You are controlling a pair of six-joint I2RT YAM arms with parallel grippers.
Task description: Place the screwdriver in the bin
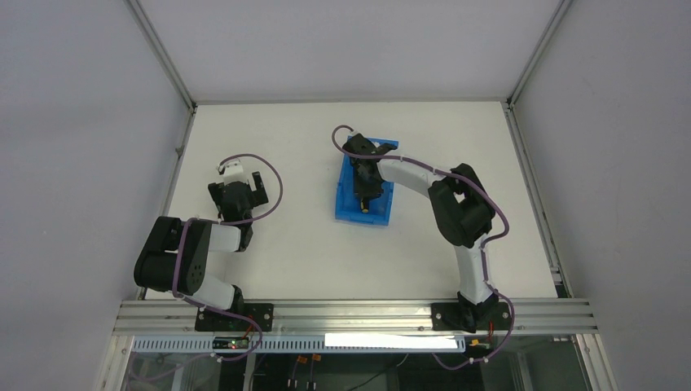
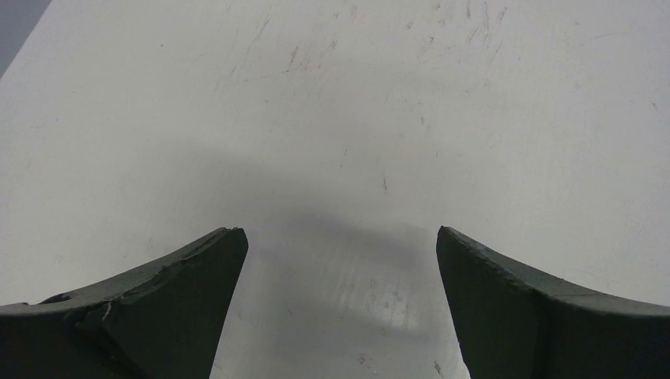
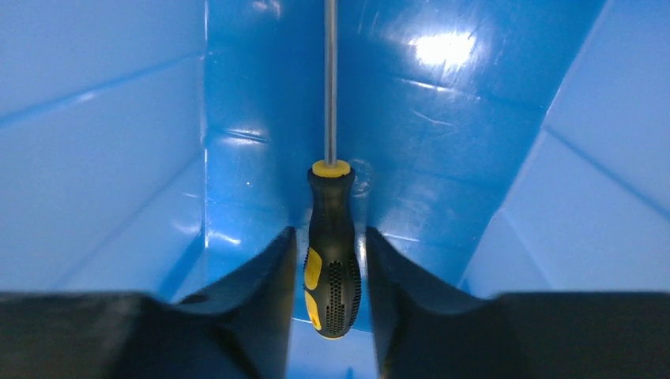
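The screwdriver (image 3: pixel 332 276), black and yellow handle with a thin metal shaft, lies inside the blue bin (image 3: pixel 103 158), shaft pointing away from the wrist camera. My right gripper (image 3: pixel 330 237) reaches down into the bin, its fingers on either side of the handle with a thin strip of blue showing on each side, so the jaws stand slightly open. From above, the bin (image 1: pixel 345 205) sits mid-table with the right gripper (image 1: pixel 368 194) in it and the handle's yellow end (image 1: pixel 364 208) peeking out. My left gripper (image 1: pixel 240 183) hovers open over bare table at the left, holding nothing (image 2: pixel 340 237).
The white table (image 1: pixel 285 244) is bounded by grey walls and a metal frame rail (image 1: pixel 350 314) at the near edge. The right arm's elbow (image 1: pixel 460 204) stands to the right of the bin.
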